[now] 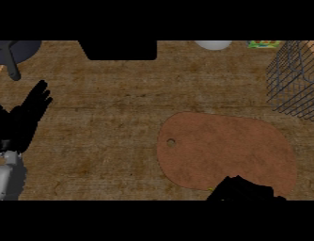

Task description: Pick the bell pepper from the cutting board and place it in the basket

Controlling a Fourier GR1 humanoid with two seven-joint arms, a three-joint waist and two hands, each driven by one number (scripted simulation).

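Head view: brown counter (118, 117), cutting board (222, 146), wire basket (305, 80); left hand (14, 122) relaxed, right hand (247, 190) unclear.

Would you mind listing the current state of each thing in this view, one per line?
Cutting board: flat on the counter, no pepper visible on it.
Basket: at the right edge, nothing visible inside.
Left hand: open, fingers up, resting at the left.
Right hand: at the board's lower edge, mostly cut off; grip unclear.
Bell pepper: not visible.
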